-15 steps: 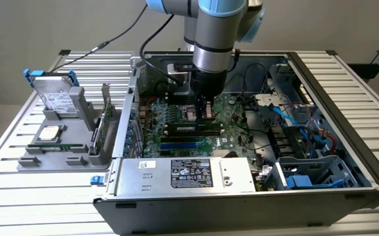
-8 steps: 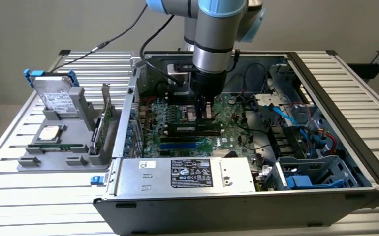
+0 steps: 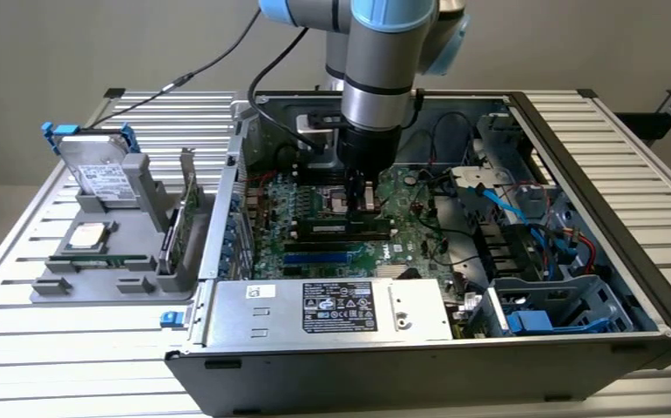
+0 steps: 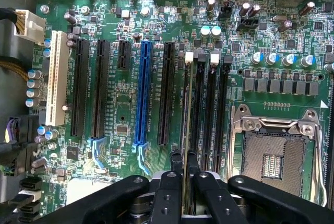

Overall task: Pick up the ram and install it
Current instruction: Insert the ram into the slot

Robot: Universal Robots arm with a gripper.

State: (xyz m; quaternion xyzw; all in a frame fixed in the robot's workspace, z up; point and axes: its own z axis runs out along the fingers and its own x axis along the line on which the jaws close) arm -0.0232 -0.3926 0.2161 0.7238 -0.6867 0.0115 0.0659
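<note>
The ram (image 4: 185,109) shows edge-on as a thin line running out from between my fingers. My gripper (image 4: 185,165) is shut on the ram, with one black finger (image 4: 174,169) on each side of it. The stick hangs over the outermost of the memory slots (image 4: 204,109), lined up along it, and I cannot tell whether it touches the slot. In the exterior view the gripper (image 3: 366,202) reaches straight down into the open computer case (image 3: 614,287), over the motherboard (image 3: 312,209) at its centre.
An empty processor socket (image 4: 271,156) lies beside the memory slots, and a blue expansion slot (image 4: 142,93) lies on their other side. At the exterior view's left, a grey fixture (image 3: 138,279) holds a drive with blue clips (image 3: 101,170) and a silver processor (image 3: 89,235). Cables (image 3: 510,205) crowd the case's right.
</note>
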